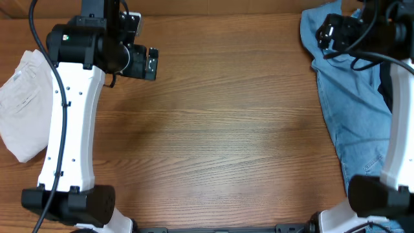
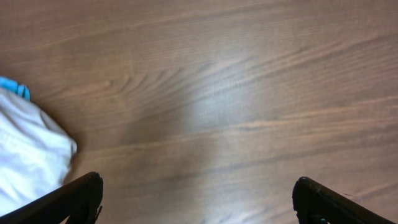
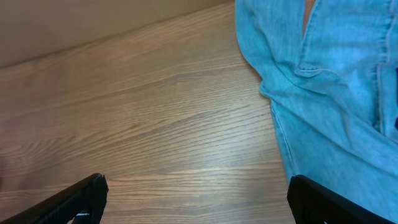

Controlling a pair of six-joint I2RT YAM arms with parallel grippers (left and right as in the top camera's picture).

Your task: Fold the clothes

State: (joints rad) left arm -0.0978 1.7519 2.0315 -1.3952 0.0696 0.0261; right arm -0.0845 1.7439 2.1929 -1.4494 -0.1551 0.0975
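**Q:** What was recorded in the overhead view?

**A:** A wooden table (image 1: 226,129) was seen from above; the cream trousers (image 1: 26,103) were found bunched at its left edge, partly hidden by the left arm (image 1: 71,129); the light blue jeans (image 1: 352,110) were laid out unfolded along the right edge, partly overlapped by the right arm (image 1: 398,129). The left gripper (image 1: 150,63) was held over bare wood, apart from the trousers; the right gripper (image 1: 325,32) was placed above the upper end of the jeans; the spacing of the jaws could not be judged from this view.

**Q:** What was added by the left wrist view?

**A:** Two dark fingers (image 2: 81,199) were shown at opposite lower corners, spread wide with only wood grain between them; the left gripper was thus seen released and nothing was grasped. A rounded fold of the trousers was seen at the left margin, just beside the nearer finger; whether the two were touching could not be told.

**Q:** And by the right wrist view?

**A:** The same wide spread was observed; the right gripper was likewise seen released and nothing was held. The jeans were shown filling the upper right, a seam and a raised fold being visible; bare table was seen between the jaws.
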